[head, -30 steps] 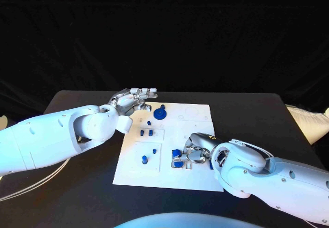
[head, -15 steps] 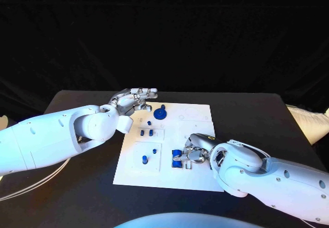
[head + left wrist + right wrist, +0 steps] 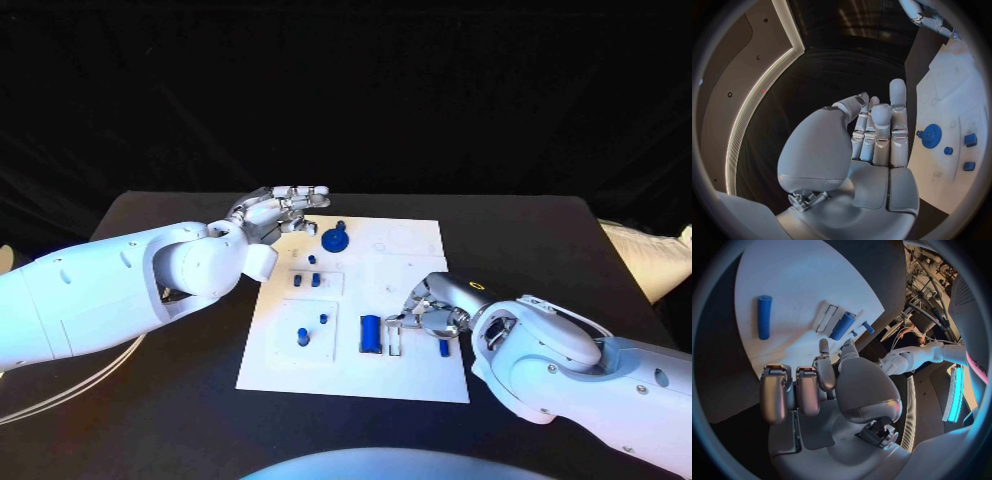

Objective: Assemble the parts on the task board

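Cylinder (image 3: 369,333) lies on task board (image 3: 418,375) beside right robot hand (image 3: 433,318) (fingers curled, empty).

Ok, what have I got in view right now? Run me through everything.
Table: one, black, under everything.
Board: one, white, middle of the table.
Gear: one, blue, far part of the board, near the left hand.
Long cylinder: one, blue, near part of the board, beside the right hand's fingers.
Short cylinder: one, blue, lying by the board's near right edge, next to the right hand.
Small parts: several, blue, on the board's left half.
Left hand: silver, at the board's far left corner, holding nothing.
Right hand: silver, over the board's near right part, fingers curled, nothing in them.
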Robot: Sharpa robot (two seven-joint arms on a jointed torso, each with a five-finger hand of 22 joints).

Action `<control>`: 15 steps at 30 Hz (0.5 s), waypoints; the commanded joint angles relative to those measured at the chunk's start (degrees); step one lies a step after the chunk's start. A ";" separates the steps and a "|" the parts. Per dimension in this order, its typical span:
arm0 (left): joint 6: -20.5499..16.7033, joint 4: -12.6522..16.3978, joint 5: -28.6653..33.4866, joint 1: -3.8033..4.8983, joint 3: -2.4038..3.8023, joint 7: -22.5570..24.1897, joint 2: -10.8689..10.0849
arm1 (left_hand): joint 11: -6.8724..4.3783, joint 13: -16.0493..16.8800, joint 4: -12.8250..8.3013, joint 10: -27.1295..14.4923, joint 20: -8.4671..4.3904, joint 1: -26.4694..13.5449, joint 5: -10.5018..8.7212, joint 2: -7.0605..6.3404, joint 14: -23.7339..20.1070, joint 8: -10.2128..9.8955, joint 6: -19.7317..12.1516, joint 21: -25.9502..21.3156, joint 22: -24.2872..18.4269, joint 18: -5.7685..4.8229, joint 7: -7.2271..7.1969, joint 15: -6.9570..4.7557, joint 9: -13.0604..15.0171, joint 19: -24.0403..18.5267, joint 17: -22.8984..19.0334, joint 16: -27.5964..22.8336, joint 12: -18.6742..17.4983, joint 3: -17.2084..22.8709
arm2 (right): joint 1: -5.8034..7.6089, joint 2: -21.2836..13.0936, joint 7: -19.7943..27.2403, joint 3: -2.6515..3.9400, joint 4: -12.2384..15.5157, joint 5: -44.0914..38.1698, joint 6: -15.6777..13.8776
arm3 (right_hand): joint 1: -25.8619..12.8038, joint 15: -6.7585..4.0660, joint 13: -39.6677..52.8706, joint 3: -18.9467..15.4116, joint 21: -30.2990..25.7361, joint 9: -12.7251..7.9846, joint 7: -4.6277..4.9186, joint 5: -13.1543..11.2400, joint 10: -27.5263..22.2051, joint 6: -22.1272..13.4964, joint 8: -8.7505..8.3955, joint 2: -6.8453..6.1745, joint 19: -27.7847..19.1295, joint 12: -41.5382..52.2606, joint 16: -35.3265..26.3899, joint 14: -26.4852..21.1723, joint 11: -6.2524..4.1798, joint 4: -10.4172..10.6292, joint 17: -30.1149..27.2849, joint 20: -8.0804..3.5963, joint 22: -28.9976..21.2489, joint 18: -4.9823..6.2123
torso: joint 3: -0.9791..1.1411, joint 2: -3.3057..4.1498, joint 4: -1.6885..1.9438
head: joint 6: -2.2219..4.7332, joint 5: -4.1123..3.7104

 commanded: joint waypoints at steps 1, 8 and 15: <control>1.05 0.22 -0.16 0.03 0.04 0.26 -0.03 | -0.02 -0.08 0.07 -0.44 0.11 -0.52 0.17 0.12 -0.42 0.25 -0.35 -0.38 -0.08 0.58 0.25 -0.09 -0.07 -0.34 -0.16 -0.25 0.39 -0.30 | 0.28 -2.11 1.04 0.08 1.14 2.55 -3.14 | -0.38 0.68 0.23 -0.30 -0.35 -0.17 0.03 0.42 0.31 -0.53 -0.49 -0.54 1.84 0.87 -0.07 4.41 0.04 -0.08 6.21 0.43 5.55 -0.67 | -0.04 -0.05 -0.16 | 0.14 -0.30; 0.93 0.48 -0.16 0.03 0.03 0.35 -0.30 | -0.02 -0.08 0.07 -0.44 0.11 -0.52 0.17 0.12 -0.42 0.25 -0.35 -0.38 -0.08 0.58 0.25 -0.09 -0.07 -0.34 -0.16 -0.25 0.39 -0.30 | 0.35 -7.96 0.42 0.10 1.55 1.46 -0.59 | 1.55 0.90 0.12 0.50 -0.29 -0.43 0.18 3.50 0.13 -0.04 -1.32 0.14 1.88 0.41 -0.06 4.42 0.21 -0.90 6.27 0.78 5.69 -0.68 | 0.00 -0.09 -0.56 | 0.27 -0.72; 0.96 0.70 -0.19 0.03 0.03 0.38 -0.23 | -0.02 -0.08 0.07 -0.44 0.11 -0.52 0.17 0.12 -0.42 0.25 -0.35 -0.38 -0.08 0.58 0.25 -0.09 -0.07 -0.34 -0.16 -0.25 0.39 -0.30 | -0.64 -10.84 0.11 -0.25 1.32 -1.28 1.43 | 2.78 0.83 0.11 1.29 -0.24 -0.50 -0.01 3.88 0.12 0.78 -1.56 0.85 1.90 0.21 -0.03 4.43 0.07 -1.46 6.35 0.78 5.78 -0.69 | -0.01 -0.22 -0.97 | 0.44 -1.03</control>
